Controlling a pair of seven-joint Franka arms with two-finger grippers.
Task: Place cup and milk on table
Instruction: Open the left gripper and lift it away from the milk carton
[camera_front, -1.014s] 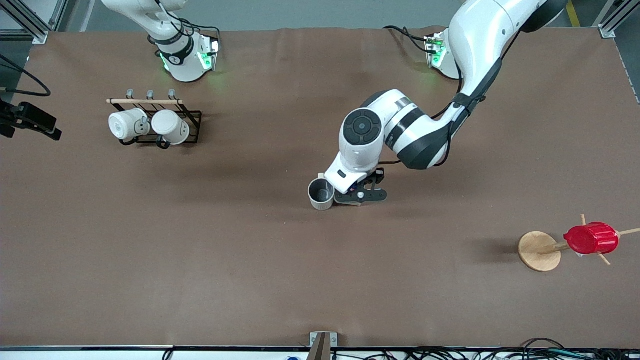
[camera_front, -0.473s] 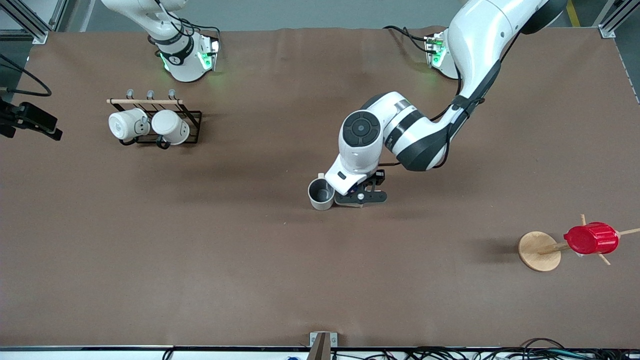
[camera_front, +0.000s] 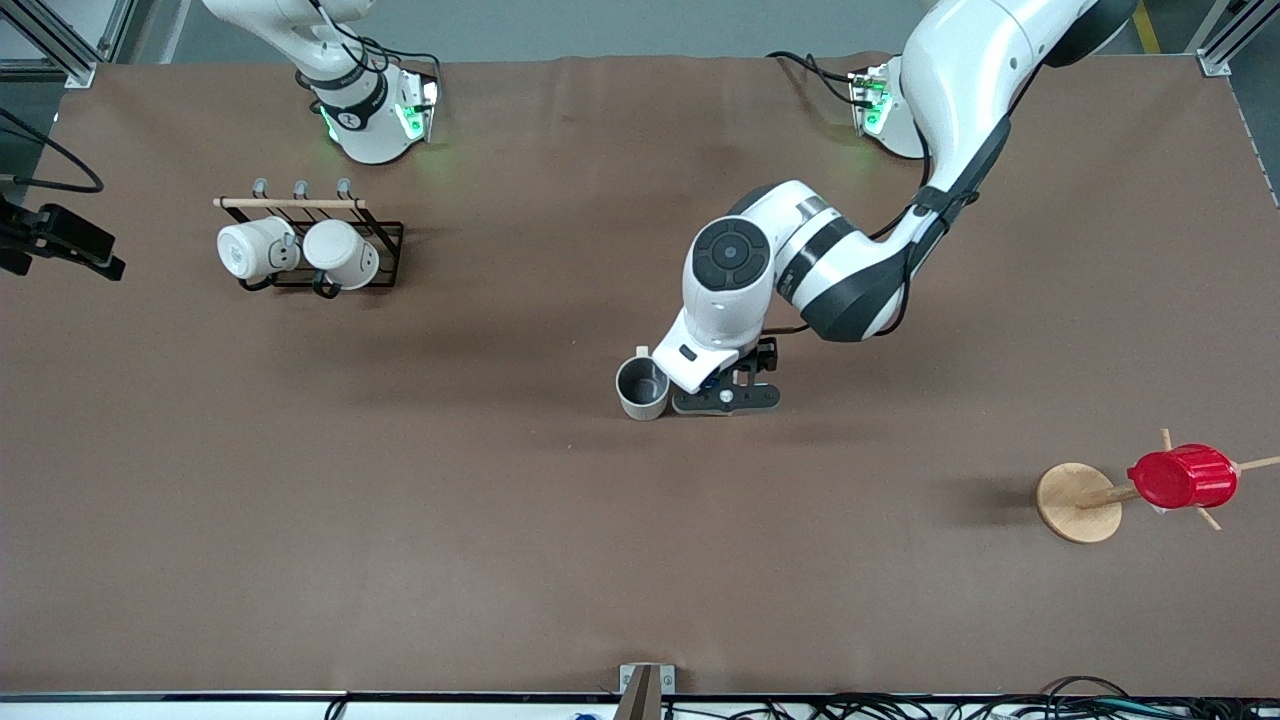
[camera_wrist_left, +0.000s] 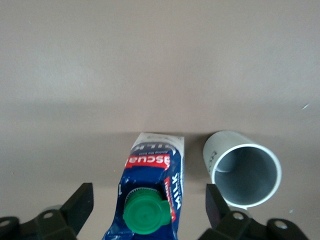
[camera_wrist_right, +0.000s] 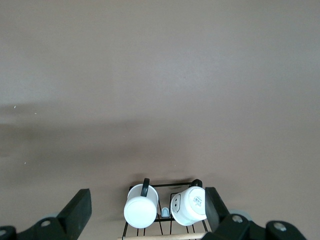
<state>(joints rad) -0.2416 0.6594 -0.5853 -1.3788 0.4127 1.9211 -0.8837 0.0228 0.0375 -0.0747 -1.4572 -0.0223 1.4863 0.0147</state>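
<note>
The milk (camera_wrist_left: 152, 195), a blue and white carton with a green cap, stands upright on the brown table (camera_front: 400, 500) beside the cup (camera_front: 641, 388), which also shows in the left wrist view (camera_wrist_left: 242, 175). The cup is pale grey, upright and empty, on the side of the milk toward the right arm's end. My left gripper (camera_front: 725, 398) is directly over the milk, which it mostly hides in the front view. Its fingers (camera_wrist_left: 80, 205) are open wide on either side of the carton, not touching it. My right gripper (camera_wrist_right: 147, 215) is open and empty, high above the mug rack.
A black wire rack (camera_front: 385, 235) with two white mugs (camera_front: 250, 250) (camera_front: 342, 255) stands near the right arm's base. A red ribbed cup (camera_front: 1183, 477) hangs on a wooden peg stand (camera_front: 1075, 502) toward the left arm's end, nearer the front camera.
My left wrist and gripper have shifted slightly toward the left arm's end of the table. The cup has not moved.
</note>
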